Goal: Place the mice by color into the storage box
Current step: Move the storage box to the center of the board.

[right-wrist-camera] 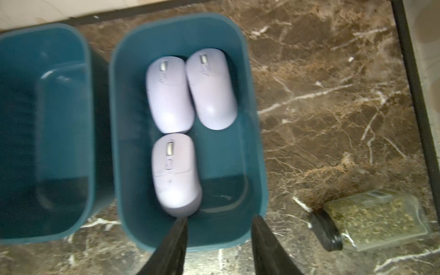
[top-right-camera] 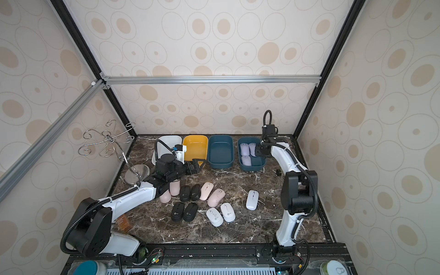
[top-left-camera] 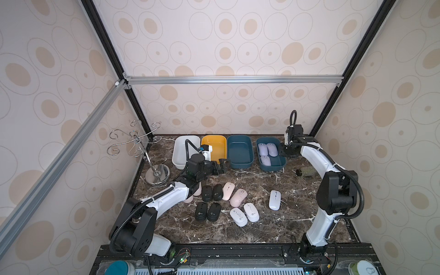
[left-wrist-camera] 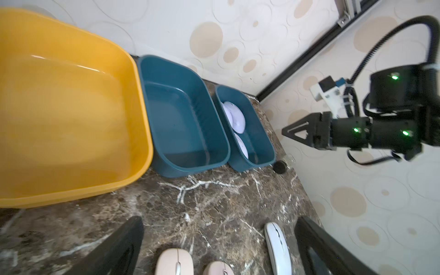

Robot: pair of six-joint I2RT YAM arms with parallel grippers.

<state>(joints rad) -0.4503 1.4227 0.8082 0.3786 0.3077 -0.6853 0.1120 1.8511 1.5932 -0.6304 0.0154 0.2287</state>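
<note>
Black front rail [top-left-camera: 238, 248] | brown marble tabletop [top-left-camera: 238, 229] bearing mice [top-left-camera: 274, 199] | oval-patterned walls [top-left-camera: 238, 47]

No legible text, brand name or number found. The black mice [top-left-camera: 201, 211] and white mice [top-left-camera: 238, 216] carry small round marks, too small to read. The clear jar [right-wrist-camera: 376, 219] just beside the teal bin [right-wrist-camera: 226, 162] bears a barcode-like label, blurred.

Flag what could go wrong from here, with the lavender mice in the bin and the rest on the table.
1. The right gripper hangs open over the near wall of the filled teal bin, one finger seemingly close to a lavender mouse; pulling out could nudge either.
2. The black mice and pink mice lie packed in pairs; the left gripper, open, might drag a neighbour.
</note>
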